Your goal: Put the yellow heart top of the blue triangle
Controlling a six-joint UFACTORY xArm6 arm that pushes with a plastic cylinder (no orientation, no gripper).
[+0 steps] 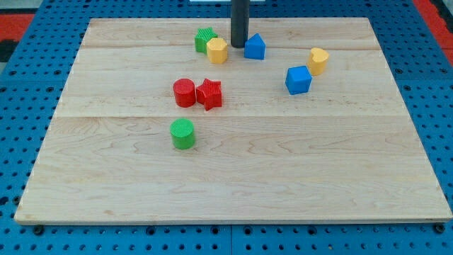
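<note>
My tip (238, 45) rests on the wooden worktop (233, 177) near its top edge; no jaws on this rod, so nothing is gripped. Yellow heart (318, 60) lies well apart at about 3 o'clock of the tip, just beside the blue cube (298, 79), which sits at the heart's 7 o'clock. Blue triangle (255, 47) sits just beside the tip at 3 o'clock. Yellow hexagon block (216, 50) is close at the tip's 9 o'clock, touching a green block (204, 38). Red cylinder (184, 93) and red star (209, 93) touch mid-board; green cylinder (182, 133) lies below them.
</note>
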